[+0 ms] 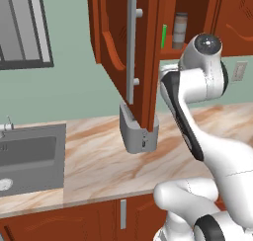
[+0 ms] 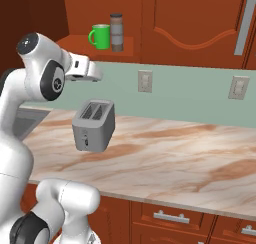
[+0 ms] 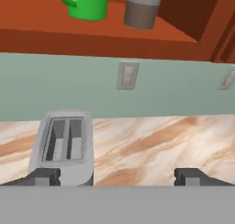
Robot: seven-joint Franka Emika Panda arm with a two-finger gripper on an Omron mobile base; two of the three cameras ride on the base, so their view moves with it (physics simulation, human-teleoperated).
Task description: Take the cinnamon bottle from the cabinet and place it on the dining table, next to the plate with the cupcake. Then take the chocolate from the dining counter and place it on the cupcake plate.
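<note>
The cinnamon bottle [image 2: 116,32], brownish-grey with a dark cap, stands upright on the open cabinet's shelf [image 2: 75,43], just right of a bright green cup [image 2: 101,36]. In the hand view the bottle [image 3: 142,7] is at the top, above and slightly right of my gripper [image 3: 118,177]. Its fingertips [image 3: 43,177] stand wide apart, open, with nothing between them. From the right base view the gripper [image 2: 97,75] hovers below the shelf, left of the bottle and well short of it. The bottle [image 1: 180,27] also peeks past the open cabinet door [image 1: 148,62]. The dining table, plate, cupcake and chocolate are out of view.
A grey toaster [image 2: 93,124] sits on the marbled counter [image 2: 175,153] right under the gripper. The open door with its grey bar handle [image 1: 131,42] hangs left of the arm. A sink [image 1: 29,156] lies far left. Wall outlets [image 2: 145,81] are on the green backsplash.
</note>
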